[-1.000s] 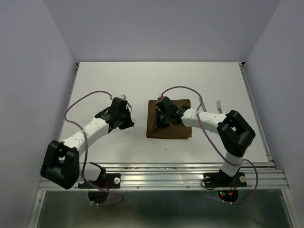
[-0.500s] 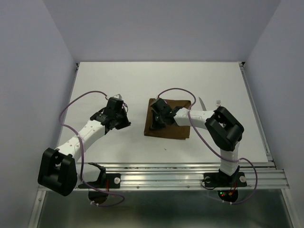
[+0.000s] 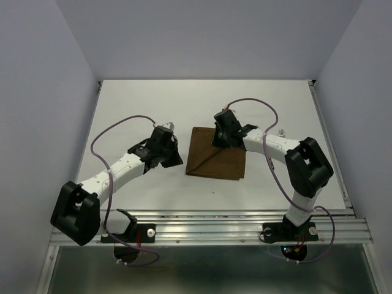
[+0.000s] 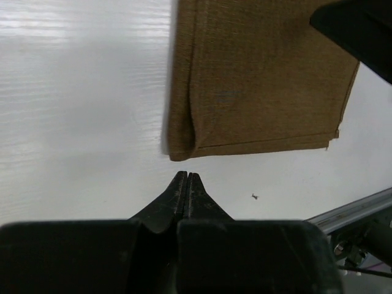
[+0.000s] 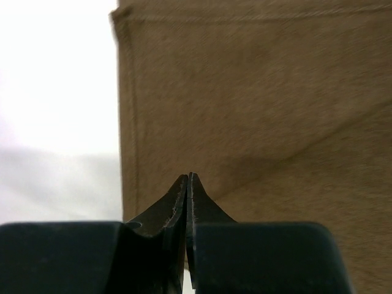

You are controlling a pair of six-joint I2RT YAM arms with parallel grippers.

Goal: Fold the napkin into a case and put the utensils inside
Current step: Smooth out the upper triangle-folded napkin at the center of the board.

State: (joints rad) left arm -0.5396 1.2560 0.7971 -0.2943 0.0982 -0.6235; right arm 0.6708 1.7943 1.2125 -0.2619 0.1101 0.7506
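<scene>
The napkin (image 3: 215,162) lies flat on the table (image 3: 141,104) as a folded, nearly square brown panel. 1 diagonal crease rises across it from the near-left corner toward the far right. No side reads clearly as the long one, and it is not yet the narrow case the task asks for, so I judge the folding partway done.

The right hand (image 5: 187,177) is the nearer of the 2. Its fingers are pressed together with nothing between them, and the tips sit over the cloth itself. In its own view, a hemmed edge runs just left of the tips, a corner lies ahead and to the left, and the crease passes just to their right. Whether the tips touch the cloth or hang just above it I cannot tell.

The left hand (image 4: 187,176) is likewise pressed shut and empty. It is off the cloth, over bare table. A doubled corner of the napkin lies just ahead of its tips, and the rest of the panel stretches ahead and to its right.

The fork (image 3: 282,131) shows only its tines, beyond the right forearm and well apart from both hands. The knife I cannot make out.

The next fold, as I judge it, turns on catching a hem. Either hand would first have to spread. The right is already above an edge, and the left has a corner straight ahead. On cloth this thin, a pinch may lift only the top layer.
</scene>
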